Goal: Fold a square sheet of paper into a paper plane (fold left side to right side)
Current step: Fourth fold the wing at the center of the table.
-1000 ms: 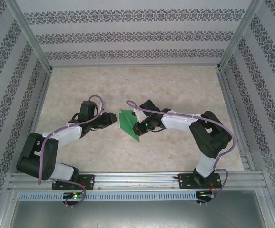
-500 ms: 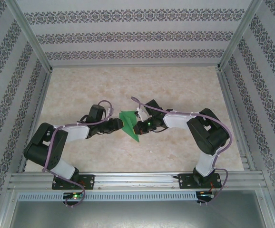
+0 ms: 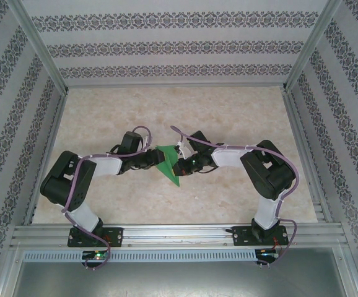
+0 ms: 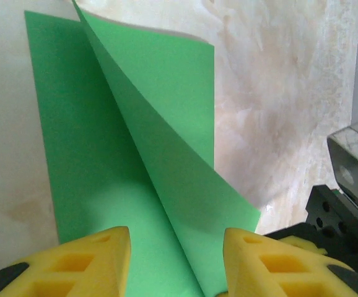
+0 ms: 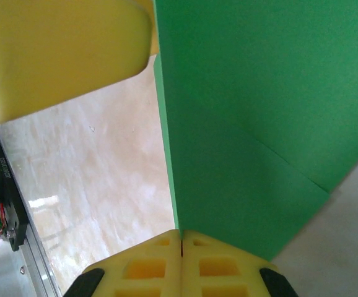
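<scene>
The green sheet of paper [image 3: 166,163] lies partly folded in the middle of the table, one flap lifted. In the left wrist view the sheet of paper [image 4: 129,154] shows a flat layer and a raised flap running down between my yellow fingers [image 4: 92,263]. My left gripper [image 3: 153,159] is open, its jaws on either side of the raised flap's edge. My right gripper [image 3: 180,164] is shut on the paper's edge [image 5: 181,242], holding the flap [image 5: 253,111] up. One left fingertip [image 5: 61,49] shows at the top of the right wrist view.
The marble-patterned tabletop [image 3: 228,117] spreads around the paper. Patterned walls with metal frame posts [image 3: 43,49] close it on three sides. A metal rail [image 3: 179,234] carrying both arm bases runs along the near edge. The right gripper's black body [image 4: 346,210] is close beside the left fingers.
My left arm has swung right, bringing its open gripper up to the paper's left edge. The right gripper has kept its hold and barely moved.
</scene>
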Motion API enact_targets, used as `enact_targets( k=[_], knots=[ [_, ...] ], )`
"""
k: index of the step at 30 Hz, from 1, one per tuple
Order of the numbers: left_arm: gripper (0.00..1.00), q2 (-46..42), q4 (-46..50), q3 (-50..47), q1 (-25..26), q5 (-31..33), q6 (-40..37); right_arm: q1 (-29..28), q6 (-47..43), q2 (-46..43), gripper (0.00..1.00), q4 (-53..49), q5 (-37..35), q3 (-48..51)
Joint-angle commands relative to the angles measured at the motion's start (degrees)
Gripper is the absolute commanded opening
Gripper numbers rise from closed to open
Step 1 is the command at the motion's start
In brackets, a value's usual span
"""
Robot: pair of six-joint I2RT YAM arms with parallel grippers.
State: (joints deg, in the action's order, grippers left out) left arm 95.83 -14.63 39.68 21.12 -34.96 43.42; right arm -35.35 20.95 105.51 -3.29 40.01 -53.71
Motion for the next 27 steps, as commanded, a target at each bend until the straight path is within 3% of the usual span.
enact_targets(
  k=[1, 22, 27],
  knots=[
    [0.43, 1.17, -0.95, 1.68, 1.34, 1.63, 1.01, 0.57, 0.45, 0.77, 0.0, 1.59, 1.82, 0.85],
    [0.42, 5.96, 10.12, 6.41, 2.1, 7.41, 0.75, 0.93, 0.91, 1.63, 0.0, 2.76, 2.97, 1.07],
    [0.42, 6.72, 10.66, 6.42, 2.27, 8.11, 0.75, 1.2, 1.29, 0.63, 0.07, 2.84, 3.27, 1.07]
  ],
)
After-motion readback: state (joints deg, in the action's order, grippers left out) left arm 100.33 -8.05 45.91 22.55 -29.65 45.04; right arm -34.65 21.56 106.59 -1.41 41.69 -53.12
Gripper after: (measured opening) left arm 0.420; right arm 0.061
